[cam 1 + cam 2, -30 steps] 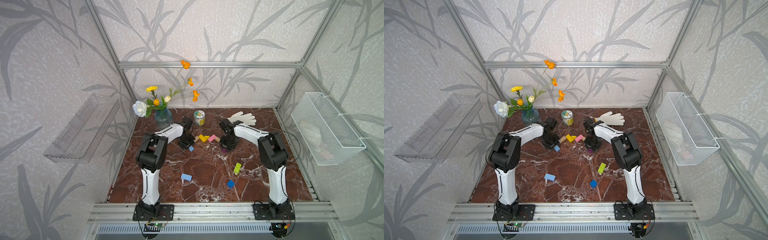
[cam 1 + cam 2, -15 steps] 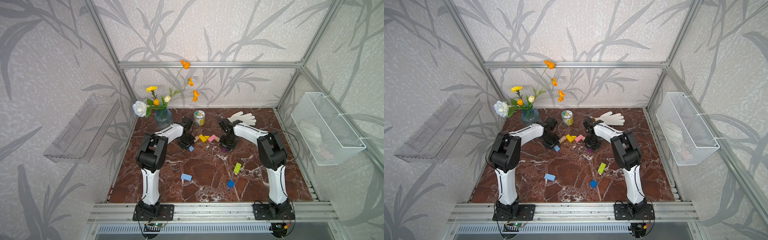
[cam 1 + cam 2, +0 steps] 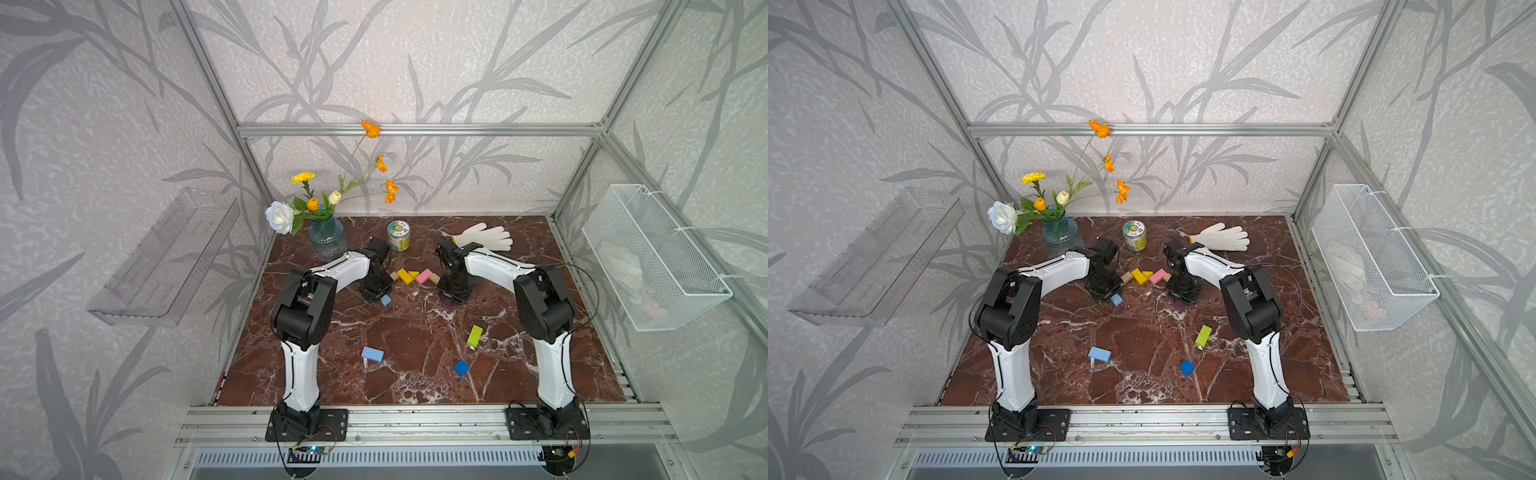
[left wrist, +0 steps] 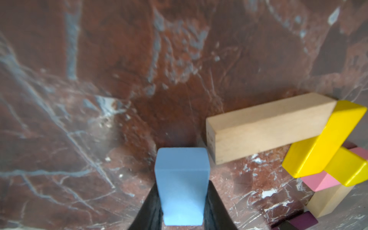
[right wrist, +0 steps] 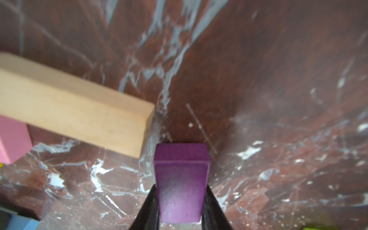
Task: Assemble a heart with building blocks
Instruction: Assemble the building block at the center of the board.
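At the back of the desk (image 3: 415,340), nothing has shifted in the last second. The left end effector (image 4: 182,196) stays clamped on a light blue block (image 4: 182,175) and the right end effector (image 5: 181,196) on a purple block (image 5: 181,171). Each sits just beside a tan block (image 4: 268,125) of the unfinished heart (image 3: 412,276), so both placements look imminent.

Five building blocks are lying in a touching zigzag near the worktop's (image 3: 415,328) middle: tan block (image 3: 393,275), yellow blocks (image 3: 405,276), pink block (image 3: 424,276), second tan block (image 3: 434,278). The left gripper (image 4: 182,199) is pinching a light blue block (image 4: 181,179) beside the zigzag's left end, and the right gripper (image 5: 181,199) is pinching a purple block (image 5: 181,179) beside its right end. A flat light blue block (image 3: 372,354), a lime green block (image 3: 474,336) and a dark blue block (image 3: 461,367) are lying apart nearer the front edge.
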You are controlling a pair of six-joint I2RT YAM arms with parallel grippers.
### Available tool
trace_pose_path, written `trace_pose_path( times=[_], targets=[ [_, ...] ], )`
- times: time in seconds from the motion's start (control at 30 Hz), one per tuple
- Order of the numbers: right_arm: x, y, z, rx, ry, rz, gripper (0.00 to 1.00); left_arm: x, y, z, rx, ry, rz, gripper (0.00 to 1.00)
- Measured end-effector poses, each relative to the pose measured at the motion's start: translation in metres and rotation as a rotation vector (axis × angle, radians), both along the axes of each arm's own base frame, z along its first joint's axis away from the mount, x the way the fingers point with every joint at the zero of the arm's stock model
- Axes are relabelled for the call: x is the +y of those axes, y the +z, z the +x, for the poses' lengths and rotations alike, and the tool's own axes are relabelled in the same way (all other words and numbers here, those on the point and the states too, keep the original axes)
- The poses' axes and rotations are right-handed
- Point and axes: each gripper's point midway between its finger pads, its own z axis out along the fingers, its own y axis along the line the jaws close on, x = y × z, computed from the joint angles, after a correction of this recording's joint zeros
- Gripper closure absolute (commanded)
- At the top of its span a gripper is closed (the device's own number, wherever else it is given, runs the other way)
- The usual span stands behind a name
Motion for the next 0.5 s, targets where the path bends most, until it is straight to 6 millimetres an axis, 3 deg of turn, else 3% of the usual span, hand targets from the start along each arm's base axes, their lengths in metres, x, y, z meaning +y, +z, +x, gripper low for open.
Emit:
trace_pose_path(
  times=[0.5],
  targets=[
    [0.0045,0.0002,-0.0043,0.006,0.005,0.002,1.00,-0.0047,0.0005,-0.0010,0.009,0.000,-0.003,0.82]
  ],
)
